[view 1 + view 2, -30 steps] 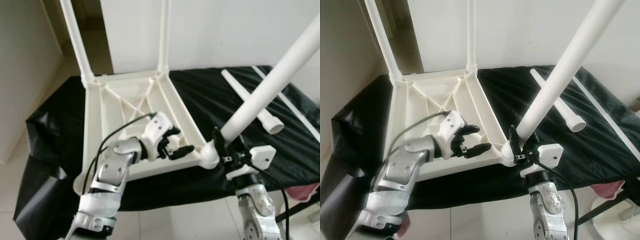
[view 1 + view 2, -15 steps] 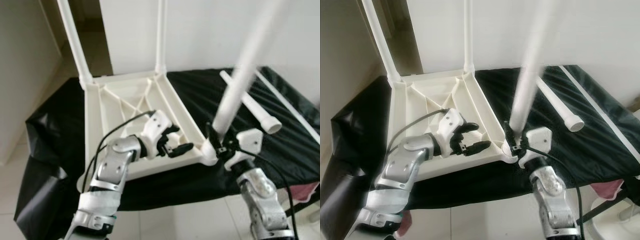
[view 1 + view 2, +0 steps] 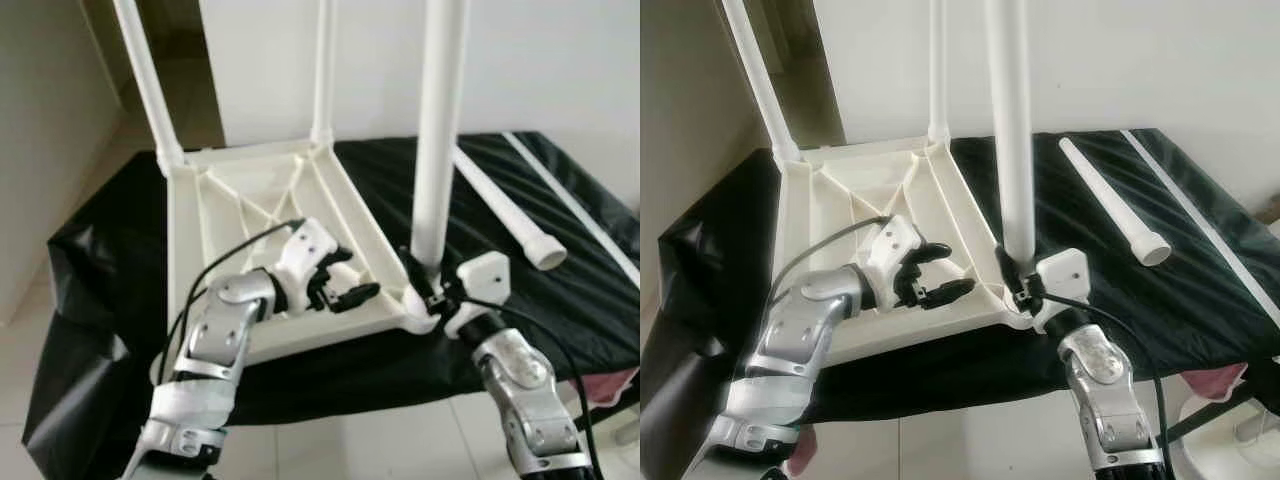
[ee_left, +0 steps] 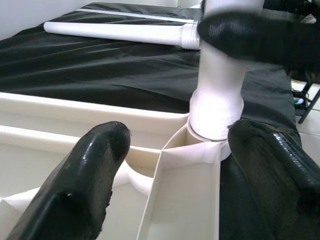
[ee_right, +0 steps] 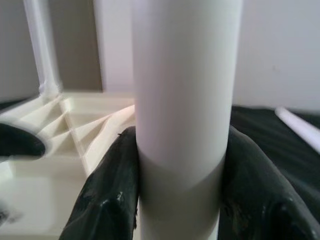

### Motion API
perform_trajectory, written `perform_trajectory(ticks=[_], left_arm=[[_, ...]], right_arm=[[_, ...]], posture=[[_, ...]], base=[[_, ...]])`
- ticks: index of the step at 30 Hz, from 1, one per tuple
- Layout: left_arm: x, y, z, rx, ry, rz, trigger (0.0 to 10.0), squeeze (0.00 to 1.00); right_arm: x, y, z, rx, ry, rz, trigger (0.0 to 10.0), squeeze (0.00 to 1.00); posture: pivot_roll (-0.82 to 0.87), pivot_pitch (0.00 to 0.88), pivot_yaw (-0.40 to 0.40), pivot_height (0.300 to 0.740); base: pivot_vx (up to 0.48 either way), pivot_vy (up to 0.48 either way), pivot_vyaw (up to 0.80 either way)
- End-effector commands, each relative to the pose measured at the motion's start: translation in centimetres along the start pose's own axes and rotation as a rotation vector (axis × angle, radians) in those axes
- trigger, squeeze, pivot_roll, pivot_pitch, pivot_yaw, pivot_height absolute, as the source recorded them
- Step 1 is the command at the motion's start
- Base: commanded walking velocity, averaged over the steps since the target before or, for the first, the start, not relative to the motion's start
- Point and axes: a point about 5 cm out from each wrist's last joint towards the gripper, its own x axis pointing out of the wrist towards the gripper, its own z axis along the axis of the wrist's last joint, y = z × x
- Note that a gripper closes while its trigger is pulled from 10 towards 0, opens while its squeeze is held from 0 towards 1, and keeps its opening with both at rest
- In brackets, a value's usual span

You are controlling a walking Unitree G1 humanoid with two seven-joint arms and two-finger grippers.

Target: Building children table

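The right gripper [image 3: 1018, 285] squeezes the leg [image 3: 1010, 130], now upright in its socket; left gripper [image 3: 345, 290] open, hovering over the top [image 3: 250, 190].

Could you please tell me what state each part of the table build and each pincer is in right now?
Tabletop: upside down on the black cloth, ribs up.
Two far legs: standing in their corner sockets.
Third leg: upright in the near corner socket.
Fourth leg: loose, lying flat on the cloth.
Right pincer: shut on the third leg's base.
Left pincer: open, at the tabletop's near rim.
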Motion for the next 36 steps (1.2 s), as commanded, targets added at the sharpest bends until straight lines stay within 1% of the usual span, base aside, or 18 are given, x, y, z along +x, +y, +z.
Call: perform_trajectory(ticks=[1, 3, 4, 10, 14, 15, 16, 17, 19, 20, 21, 24, 31, 33, 34, 36], left_arm=[[0.0, 1.0, 0.1, 0.009, 0.005, 0.160, 10.0, 0.00], [0.0, 1.1, 0.1, 0.011, 0.005, 0.161, 10.0, 0.00], [0.0, 1.1, 0.1, 0.012, 0.004, 0.161, 10.0, 0.00], [0.0, 1.2, 0.1, 0.013, 0.003, 0.162, 10.0, 0.00], [0.1, 1.2, 0.1, 0.014, 0.001, 0.159, 10.0, 0.00], [0.1, 1.2, 0.2, 0.015, 0.001, 0.159, 10.0, 0.00], [0.1, 1.2, 0.2, 0.015, 0.000, 0.159, 10.0, 0.00], [0.1, 1.2, 0.2, 0.015, 0.000, 0.159, 10.0, 0.00], [0.1, 1.3, 0.2, 0.017, -0.001, 0.160, 10.0, 0.00], [0.1, 1.3, 0.2, 0.017, -0.001, 0.160, 10.0, 0.00], [0.2, 1.3, 0.3, 0.019, -0.002, 0.159, 10.0, 0.00], [0.2, 1.3, 0.3, 0.019, -0.005, 0.159, 10.0, 0.00], [0.1, 1.4, 0.3, 0.017, -0.005, 0.170, 10.0, 0.00], [0.0, 1.4, 0.3, 0.016, -0.005, 0.177, 10.0, 0.00], [0.0, 1.4, 0.3, 0.016, -0.005, 0.177, 10.0, 0.00], [-0.1, 1.5, 0.2, 0.016, -0.005, 0.180, 10.0, 0.00]], right_arm=[[-1.2, -0.6, -2.9, 0.097, 0.145, -0.055, 10.0, 0.00], [-1.6, -1.1, -2.8, 0.172, 0.114, -0.116, 10.0, 0.00], [-1.7, -1.3, -2.7, 0.194, 0.104, -0.134, 10.0, 0.00], [-2.3, -1.4, -3.2, 0.213, 0.114, -0.159, 10.0, 0.00], [-2.5, -1.1, -3.1, 0.233, 0.097, -0.166, 10.0, 0.00], [-2.7, -1.1, -3.2, 0.222, 0.090, -0.168, 10.0, 0.00], [-2.7, -0.7, -3.1, 0.170, 0.085, -0.143, 10.0, 0.00], [-2.7, -0.7, -3.1, 0.170, 0.085, -0.143, 10.0, 0.00], [-2.5, 0.0, -2.8, 0.077, 0.082, -0.080, 10.0, 0.00], [-2.5, 0.0, -2.8, 0.077, 0.082, -0.080, 10.0, 0.00], [-2.0, 0.3, -2.4, 0.034, 0.070, -0.037, 10.0, 0.00], [-1.7, 0.4, -2.1, 0.008, 0.058, -0.014, 10.0, 0.00], [-1.6, 0.5, -2.0, 0.022, 0.053, -0.005, 10.0, 0.00], [-1.2, 0.0, -1.2, 0.088, 0.024, -0.055, 10.0, 0.00], [-1.2, 0.0, -1.2, 0.088, 0.024, -0.055, 10.0, 0.00], [-0.5, -0.9, 0.2, 0.120, -0.019, -0.114, 10.0, 0.00]], posture=[[0.05, 0.000, 0.006, 0.740], [0.05, 0.000, 0.007, 0.740], [0.05, 0.000, 0.007, 0.740], [0.05, 0.000, 0.012, 0.740], [0.04, 0.000, 0.012, 0.740], [0.04, 0.000, 0.012, 0.740], [0.04, 0.000, 0.013, 0.740], [0.04, 0.000, 0.013, 0.740], [0.04, 0.000, 0.014, 0.740], [0.04, 0.000, 0.014, 0.740], [0.04, 0.000, 0.011, 0.740], [0.04, 0.000, 0.009, 0.740], [0.05, 0.000, 0.001, 0.740], [0.05, 0.000, 0.000, 0.740], [0.05, 0.000, 0.000, 0.740], [0.05, 0.000, -0.001, 0.740]], base=[[0.000, 0.000, 0.00], [0.000, 0.000, 0.00], [0.000, 0.000, 0.00], [0.000, 0.000, 0.00], [0.000, 0.000, 0.00], [0.000, 0.000, 0.00], [0.000, 0.000, 0.00], [0.000, 0.000, 0.00], [0.000, 0.000, 0.00], [0.000, 0.000, 0.00], [0.000, 0.000, 0.00], [0.000, 0.000, 0.00], [0.000, 0.000, 0.00], [0.000, 0.000, 0.00], [0.000, 0.000, 0.00], [0.000, 0.000, 0.00]])
